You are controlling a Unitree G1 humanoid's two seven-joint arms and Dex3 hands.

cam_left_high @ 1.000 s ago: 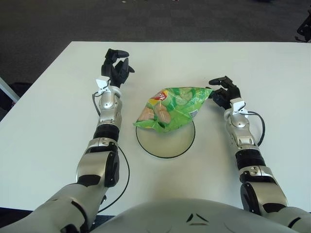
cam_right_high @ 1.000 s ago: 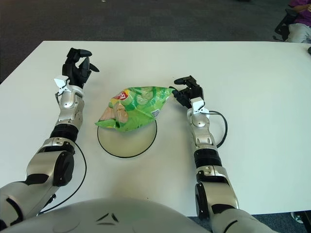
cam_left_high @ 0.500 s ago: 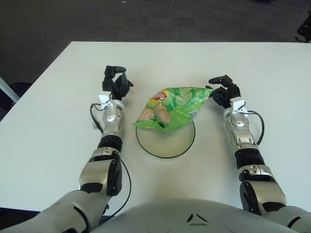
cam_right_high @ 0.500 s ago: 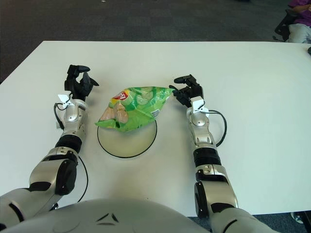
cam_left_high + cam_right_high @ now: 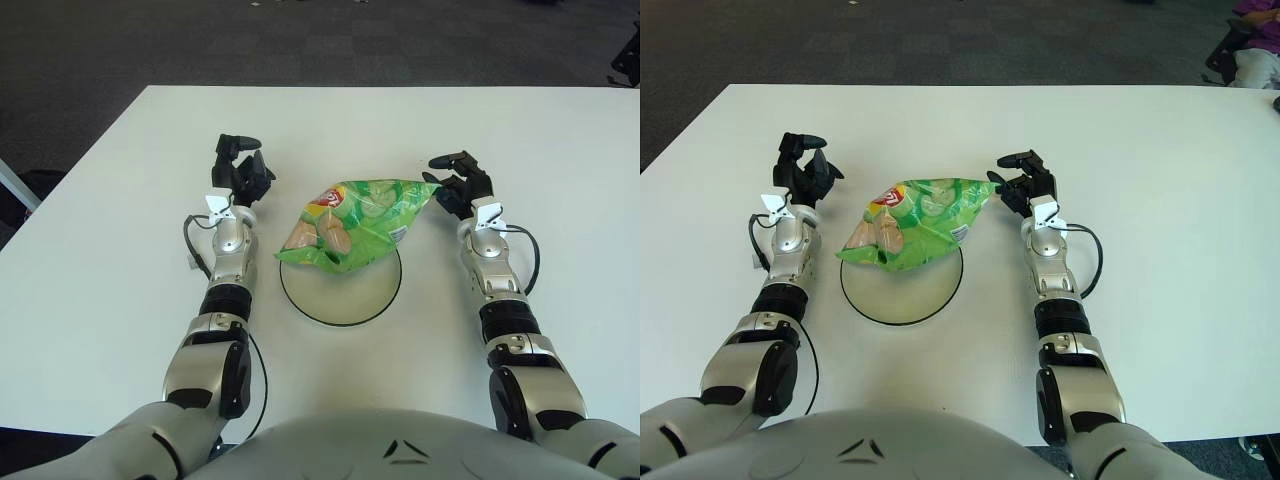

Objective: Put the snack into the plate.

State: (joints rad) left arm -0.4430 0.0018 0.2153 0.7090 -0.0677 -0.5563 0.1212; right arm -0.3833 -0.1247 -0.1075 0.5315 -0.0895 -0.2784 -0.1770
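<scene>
A green snack bag lies tilted across the far rim of a round white plate with a dark edge, at the table's middle. Its right corner points at my right hand, which sits just beside that corner with fingers partly curled, holding nothing. I cannot tell if a fingertip touches the bag. My left hand hovers left of the bag, apart from it, with relaxed fingers and nothing in them.
The white table extends wide on both sides of the plate. Its far edge meets dark carpet. A dark chair part shows at the far right, off the table.
My left hand has come down closer to the table and is still moving. The right hand shifted only slightly. The bag and plate have not moved.
</scene>
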